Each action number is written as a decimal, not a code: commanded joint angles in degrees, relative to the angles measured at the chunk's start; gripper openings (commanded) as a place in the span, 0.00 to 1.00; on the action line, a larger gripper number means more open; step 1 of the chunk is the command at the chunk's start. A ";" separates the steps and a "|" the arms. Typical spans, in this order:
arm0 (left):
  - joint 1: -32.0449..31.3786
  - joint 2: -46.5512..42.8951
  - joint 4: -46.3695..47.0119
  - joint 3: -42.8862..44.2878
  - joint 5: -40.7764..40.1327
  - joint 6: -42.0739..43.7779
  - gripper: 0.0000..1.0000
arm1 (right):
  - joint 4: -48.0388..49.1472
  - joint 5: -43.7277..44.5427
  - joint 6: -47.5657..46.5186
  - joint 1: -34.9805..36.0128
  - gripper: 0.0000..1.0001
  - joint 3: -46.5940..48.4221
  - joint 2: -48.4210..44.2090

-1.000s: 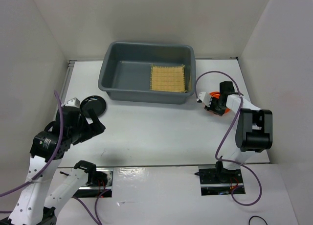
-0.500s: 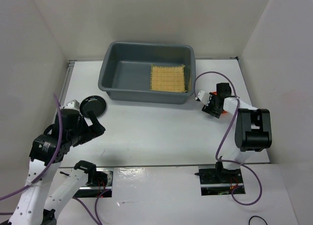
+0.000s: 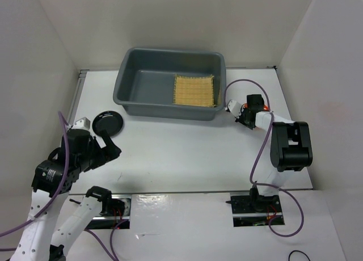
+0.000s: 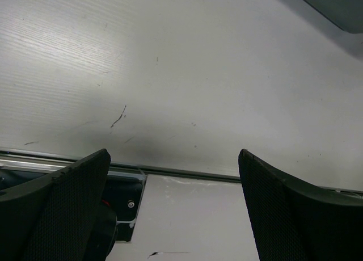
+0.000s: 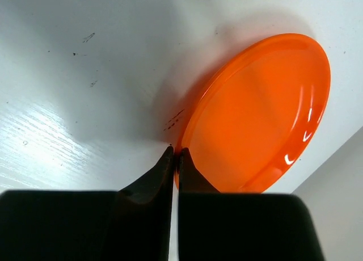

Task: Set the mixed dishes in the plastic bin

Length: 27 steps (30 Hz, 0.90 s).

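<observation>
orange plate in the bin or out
Out: the orange plate is over the white table, right of the plastic bin, its rim pinched by the right gripper.

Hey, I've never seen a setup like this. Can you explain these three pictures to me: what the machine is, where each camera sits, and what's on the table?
Two robot arms are bolted at the near edge of a white table. One picture looks down from above and behind them. The other two come from a camera on each wrist, so each shows its own claw.

At the far side stands a large grey plastic bin with a square tan woven mat lying inside it. A small round black plate sits on the table near the left arm.

The left claw is wide open and empty. The right claw is shut, with its tips at the rim of a small round orange plate. I can't tell whether it actually pinches the rim.
</observation>
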 commanded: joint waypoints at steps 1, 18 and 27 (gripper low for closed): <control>0.26 -0.73 -0.26 -0.13 0.04 -1.31 1.00 | 0.04 -1.56 2.81 0.98 0.00 1.33 -1.00; 0.26 -1.87 1.32 -0.48 0.04 -1.84 1.00 | -8.40 -3.15 12.38 3.87 0.00 14.86 -22.71; 0.26 4.63 -0.25 4.69 -5.85 -0.08 1.00 | -12.79 -0.78 15.63 26.27 0.00 31.98 -14.92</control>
